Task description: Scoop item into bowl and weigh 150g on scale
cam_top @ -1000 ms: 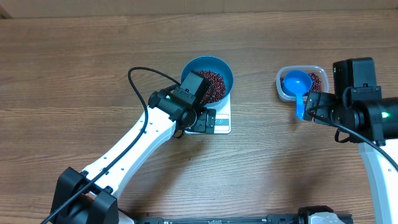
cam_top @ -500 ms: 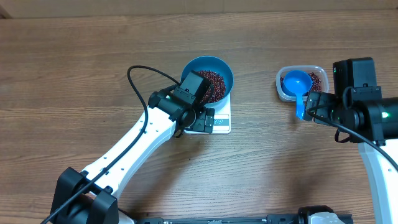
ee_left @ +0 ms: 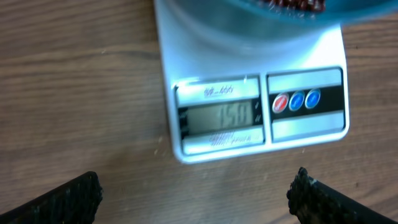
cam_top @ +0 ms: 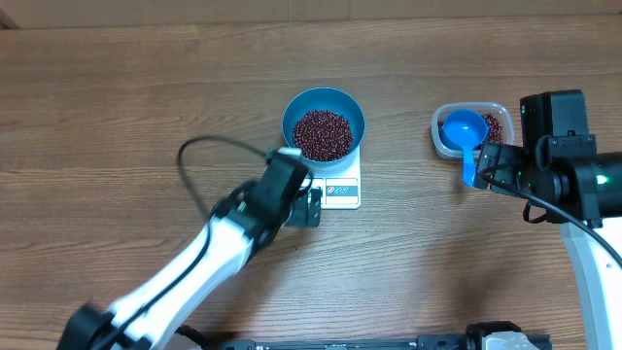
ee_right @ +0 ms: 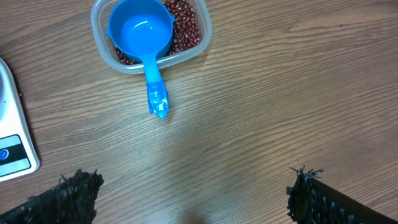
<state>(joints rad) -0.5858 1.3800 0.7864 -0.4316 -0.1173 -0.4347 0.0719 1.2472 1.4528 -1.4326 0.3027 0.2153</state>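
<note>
The blue bowl [cam_top: 353,109] stands on the white scale [cam_top: 340,191] and holds a heap of dark red-brown beans [cam_top: 323,131]. My left gripper [cam_top: 309,206] hovers open just in front of the scale's left corner, with nothing between its fingers. In the left wrist view the scale [ee_left: 249,62] fills the top, its blurred display [ee_left: 221,116] seems to read 150, and the bowl's edge [ee_left: 280,9] shows above. My left gripper [ee_left: 196,196] is over bare wood. My right gripper [ee_right: 196,199] is open and empty, a little short of the blue scoop [ee_right: 142,28].
A clear plastic tub [cam_top: 437,136] at the right holds more beans [cam_top: 496,126], and the blue scoop [cam_top: 463,128] rests in it with its handle [ee_right: 157,102] sticking out toward my right gripper [cam_top: 486,163]. The scale's corner [ee_right: 12,143] shows at the right wrist view's left.
My left arm has drawn back from over the bowl toward the lower left, uncovering the bowl. The right arm, scoop and tub have not moved.
</note>
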